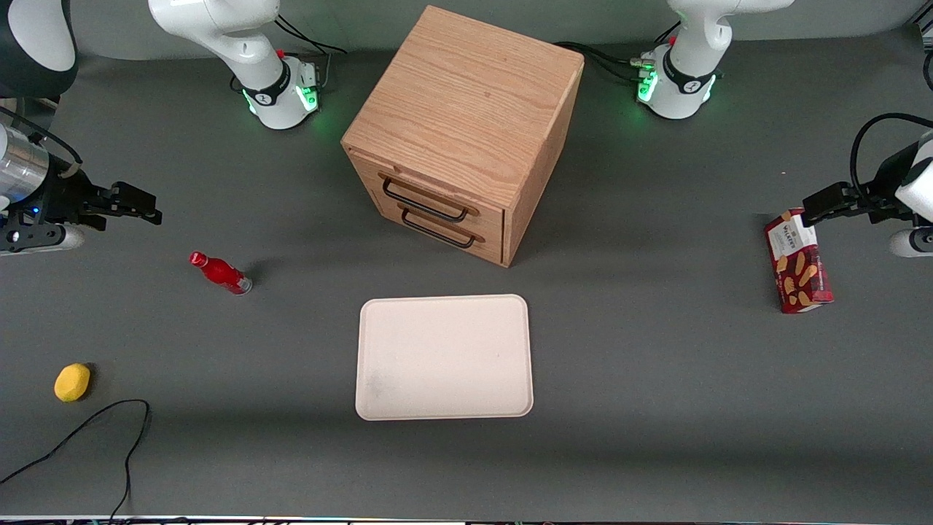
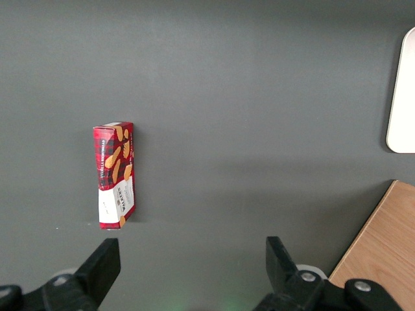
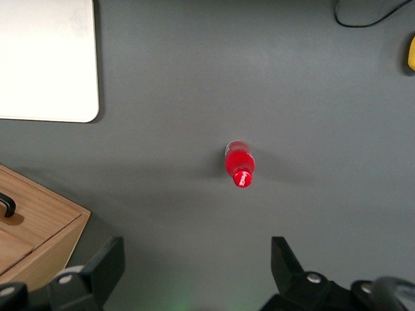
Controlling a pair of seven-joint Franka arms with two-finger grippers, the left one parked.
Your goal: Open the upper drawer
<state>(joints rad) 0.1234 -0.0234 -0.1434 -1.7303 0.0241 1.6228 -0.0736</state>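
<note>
The oak cabinet [image 1: 466, 109] stands in the middle of the table. Its front carries two drawers. The upper drawer [image 1: 444, 195] has a long black bar handle [image 1: 425, 201] and looks shut. The lower drawer's handle [image 1: 437, 231] sits just below it. My right gripper [image 1: 146, 208] hangs open and empty above the table toward the working arm's end, well apart from the cabinet. In the right wrist view the gripper [image 3: 198, 259] shows with its fingers [image 3: 107, 262] wide apart, nothing between them, and a corner of the cabinet [image 3: 39, 223] shows too.
A red bottle [image 1: 221, 273] stands on the table below the gripper; it also shows in the right wrist view [image 3: 239, 163]. A yellow lemon [image 1: 72, 382] and a black cable [image 1: 87, 434] lie nearer the front camera. A white tray [image 1: 443, 357] lies in front of the cabinet. A red cookie box [image 1: 797, 261] lies toward the parked arm's end.
</note>
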